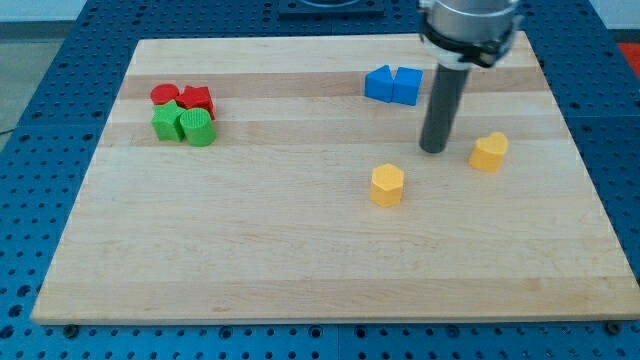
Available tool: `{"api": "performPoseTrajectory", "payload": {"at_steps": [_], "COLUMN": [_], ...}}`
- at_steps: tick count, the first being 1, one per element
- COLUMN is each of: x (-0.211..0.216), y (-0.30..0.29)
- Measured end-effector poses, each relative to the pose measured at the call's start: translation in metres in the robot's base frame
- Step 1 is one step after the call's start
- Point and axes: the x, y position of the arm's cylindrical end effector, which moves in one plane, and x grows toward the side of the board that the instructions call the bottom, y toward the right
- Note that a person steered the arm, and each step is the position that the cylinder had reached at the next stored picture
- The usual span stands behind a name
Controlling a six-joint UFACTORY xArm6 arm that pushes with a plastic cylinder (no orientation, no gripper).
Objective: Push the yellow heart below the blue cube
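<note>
Setting in which I work. A pale wooden board [300,250], built of lengthwise planks with visible grain, fills most of the view and narrows toward the view's top. It lies on a blue perforated table surface [60,110], whose regular grid of small holes shows along all four edges of the board. Lighting is even and soft, with faint shadows. At the view's top edge a strip of lighter surroundings appears, too cropped to identify

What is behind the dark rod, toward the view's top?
Two blue blocks sit side by side just left of the rod's upper part, on the wooden board. My tip covers only bare wood.
</note>
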Motion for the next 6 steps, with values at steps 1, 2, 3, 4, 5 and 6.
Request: {"api": "performPoseTrajectory", "payload": {"at_steps": [1,2,3,4,5,6], "x": [0.026,0.075,0.097,0.075,0.023,-0.028], "y": [-0.003,0.019,0.087,0.116,0.080,0.034]}}
